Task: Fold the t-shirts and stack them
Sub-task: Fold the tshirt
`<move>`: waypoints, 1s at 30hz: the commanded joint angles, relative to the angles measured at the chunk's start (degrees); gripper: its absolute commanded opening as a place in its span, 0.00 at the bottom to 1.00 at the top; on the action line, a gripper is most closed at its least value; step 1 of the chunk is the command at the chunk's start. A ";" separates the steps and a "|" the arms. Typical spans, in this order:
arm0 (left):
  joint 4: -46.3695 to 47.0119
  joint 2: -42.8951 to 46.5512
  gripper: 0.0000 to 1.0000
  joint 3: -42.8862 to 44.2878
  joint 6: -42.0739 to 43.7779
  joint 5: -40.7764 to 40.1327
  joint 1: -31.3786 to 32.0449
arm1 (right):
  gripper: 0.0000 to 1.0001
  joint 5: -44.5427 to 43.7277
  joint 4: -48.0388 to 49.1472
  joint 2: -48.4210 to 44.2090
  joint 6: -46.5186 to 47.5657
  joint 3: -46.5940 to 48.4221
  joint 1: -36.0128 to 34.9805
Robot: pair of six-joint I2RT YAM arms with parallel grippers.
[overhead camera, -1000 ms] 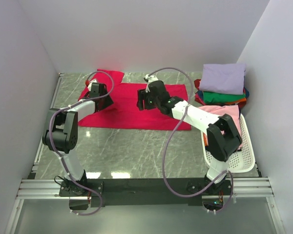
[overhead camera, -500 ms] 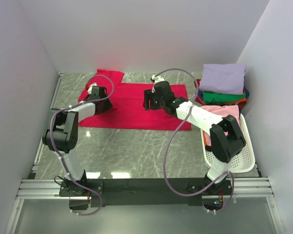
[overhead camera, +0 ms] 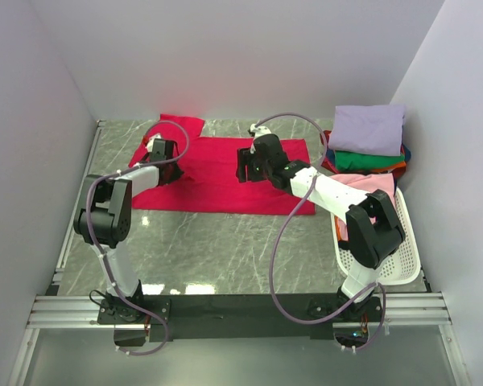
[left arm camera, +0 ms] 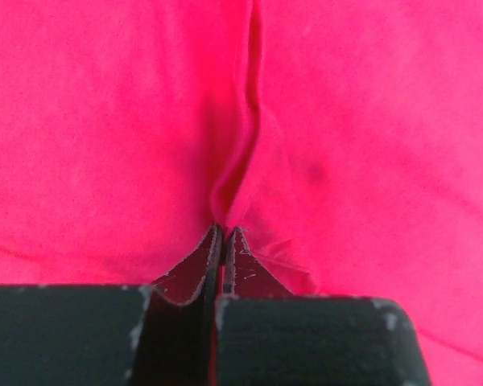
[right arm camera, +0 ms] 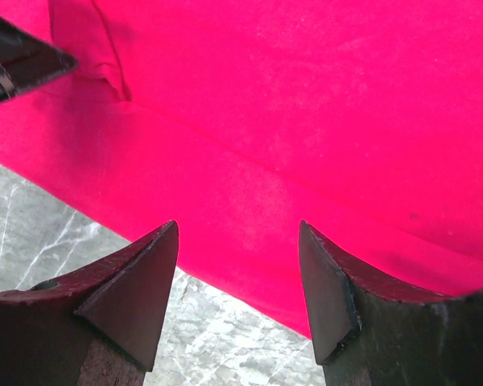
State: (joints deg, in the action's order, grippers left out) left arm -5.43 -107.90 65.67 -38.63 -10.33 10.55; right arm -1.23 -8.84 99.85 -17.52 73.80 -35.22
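Crimson t-shirt (overhead camera: 217, 183) spread flat mid-frame, unfolded; left end effector (left arm camera: 224, 235) pinches its cloth, right end effector (right arm camera: 238, 233) gapes empty; folded stack (overhead camera: 369, 137) upper right.

A large crimson-red cloth t-shirt (overhead camera: 217, 181) lies spread flat on the tabletop (overhead camera: 225, 241) in the upper middle of the frame, with a narrow ridge puckered near its left end. At upper right, a folded lavender t-shirt (overhead camera: 366, 129) tops a green t-shirt (overhead camera: 366, 159), an orange t-shirt (overhead camera: 390, 168) and a blue t-shirt (overhead camera: 406, 151). A pink t-shirt (overhead camera: 362, 183) lies just below them.
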 commanded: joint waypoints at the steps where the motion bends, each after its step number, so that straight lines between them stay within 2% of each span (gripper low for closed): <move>1: 0.77 -0.56 0.00 4.29 0.05 0.66 0.18 | 0.68 -1.31 -0.12 -2.38 0.29 -0.59 0.15; 10: -1.07 -5.57 0.04 12.81 -0.30 3.64 0.26 | 0.68 -1.23 -1.53 -1.50 0.56 -0.15 0.15; 13: -1.33 -7.50 0.15 15.45 -0.48 4.79 0.97 | 0.68 -1.31 -2.06 -1.07 0.64 -0.06 0.24; 14: -1.51 -8.55 0.24 16.93 -0.48 5.14 1.32 | 0.68 -1.40 -2.14 -1.06 0.64 -0.15 0.24; 18: -0.64 -9.70 0.44 18.97 -0.04 6.98 3.33 | 0.68 -2.45 -2.50 -1.42 0.73 -0.76 0.24; 20: 0.07 -9.26 0.58 19.32 -0.13 8.12 3.87 | 0.68 -2.98 -2.76 -1.68 0.64 -1.02 0.33; 21: 0.59 -9.00 0.69 19.32 -0.13 8.39 4.22 | 0.68 -3.16 -2.93 -1.94 0.56 -1.11 0.42; 30: 2.71 -2.15 0.77 14.49 0.93 5.58 2.82 | 0.68 -4.12 -3.37 -3.17 0.12 -2.96 2.87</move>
State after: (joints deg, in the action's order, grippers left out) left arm -6.00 -115.83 81.45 -38.57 -3.07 14.72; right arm -3.70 -12.12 99.79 -17.30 71.50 -33.91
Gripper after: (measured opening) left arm 0.759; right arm 0.683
